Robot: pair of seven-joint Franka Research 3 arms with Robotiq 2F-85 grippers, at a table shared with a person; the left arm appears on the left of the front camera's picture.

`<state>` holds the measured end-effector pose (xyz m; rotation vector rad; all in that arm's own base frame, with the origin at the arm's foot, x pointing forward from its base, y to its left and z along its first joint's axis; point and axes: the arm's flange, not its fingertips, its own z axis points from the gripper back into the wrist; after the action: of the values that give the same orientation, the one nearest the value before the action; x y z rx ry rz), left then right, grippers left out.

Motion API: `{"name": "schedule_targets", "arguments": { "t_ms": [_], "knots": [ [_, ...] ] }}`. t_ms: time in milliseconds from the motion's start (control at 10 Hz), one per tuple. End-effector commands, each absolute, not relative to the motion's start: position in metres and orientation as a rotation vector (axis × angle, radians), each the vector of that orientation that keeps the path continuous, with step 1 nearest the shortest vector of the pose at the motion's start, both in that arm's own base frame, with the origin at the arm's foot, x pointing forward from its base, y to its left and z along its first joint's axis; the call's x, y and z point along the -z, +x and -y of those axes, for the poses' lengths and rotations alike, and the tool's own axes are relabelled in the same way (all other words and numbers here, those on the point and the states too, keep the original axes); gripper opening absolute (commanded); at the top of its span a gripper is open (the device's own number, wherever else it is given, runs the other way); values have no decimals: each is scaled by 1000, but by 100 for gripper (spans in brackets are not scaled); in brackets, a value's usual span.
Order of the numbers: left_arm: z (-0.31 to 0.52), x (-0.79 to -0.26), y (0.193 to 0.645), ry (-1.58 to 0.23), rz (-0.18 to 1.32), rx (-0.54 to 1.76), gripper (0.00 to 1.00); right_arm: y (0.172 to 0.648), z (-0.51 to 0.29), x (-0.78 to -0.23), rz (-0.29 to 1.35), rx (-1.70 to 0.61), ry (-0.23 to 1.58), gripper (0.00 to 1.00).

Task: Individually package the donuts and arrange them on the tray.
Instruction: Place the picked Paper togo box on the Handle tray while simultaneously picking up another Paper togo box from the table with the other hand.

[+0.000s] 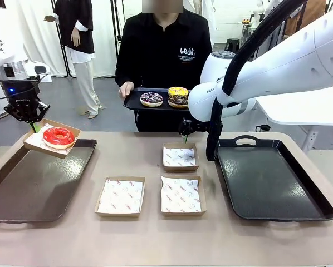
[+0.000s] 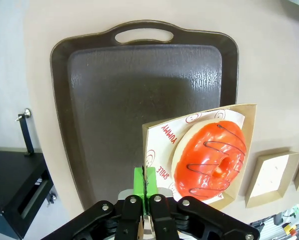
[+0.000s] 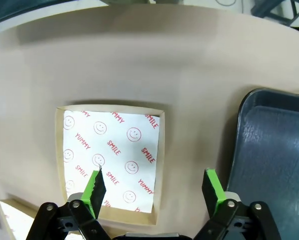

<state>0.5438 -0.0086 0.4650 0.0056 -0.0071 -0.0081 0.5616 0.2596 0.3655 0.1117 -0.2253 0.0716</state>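
Holding a paper box by one corner, my left gripper is pinched tight on its edge. In the left wrist view the two green pads press flat on the cardboard. The red donut sits inside this box, on white paper with red words. The box hangs tilted over the far corner of my left tray, partly over the tray and partly over the table. My right gripper has its fingers spread wide with nothing between them. It hovers above the far empty box, just beside my right tray. Two more empty boxes lie nearer to me, the left near box and the right near box, side by side between the big trays. Across the table a person holds a small tray with one hand. On it sit the purple donut, the yellow donut and the brown donut. My big white right arm reaches in front of that small tray and hides its right end.
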Motion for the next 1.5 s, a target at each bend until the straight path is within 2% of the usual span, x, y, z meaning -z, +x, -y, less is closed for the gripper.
{"name": "schedule_targets", "arguments": {
  "t_ms": [0, 900, 1400],
  "knots": [
    [8, -458, 549, -4, -17, -33, 1, 565, -256, -350, 207, -28, 103, 100],
    [6, -423, 563, -23, -29, -19, 1, 576, -279, -311, 149, -50, 57, 100],
    [7, -401, 577, -41, -24, -4, 1, 579, -279, -307, 145, -48, 60, 100]
  ]
}}
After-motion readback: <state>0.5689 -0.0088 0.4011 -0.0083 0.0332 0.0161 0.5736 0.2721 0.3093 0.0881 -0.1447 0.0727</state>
